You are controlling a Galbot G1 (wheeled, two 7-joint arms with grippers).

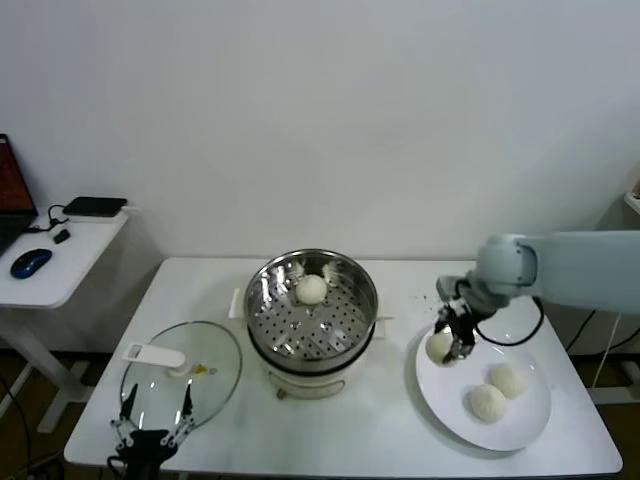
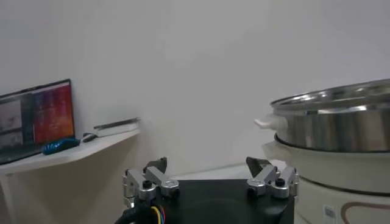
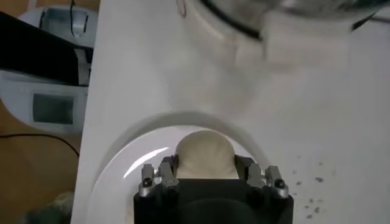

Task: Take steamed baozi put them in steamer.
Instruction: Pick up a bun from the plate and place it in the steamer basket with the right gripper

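Nearest the head camera, the left hand [image 1: 152,418] sits parked at the front edge of the white surface [image 1: 380,440], its fingers spread and holding nothing, just in front of the round glass lid with a white handle [image 1: 185,370]. The right hand [image 1: 452,338] is over the left rim of the flat white plate [image 1: 530,425], its fingers closed around one smooth, round, off-white steamed baozi [image 3: 205,155]. Two more buns [image 1: 498,391] lie on the plate, and a fourth [image 1: 312,289] already rests on the perforated floor of the shiny stainless-steel steamer [image 1: 345,325] on its cream cooker base. The soft dough could dent or slip if squeezed unevenly, and a low carry might clip the steamer's raised rim and knock the bun loose.
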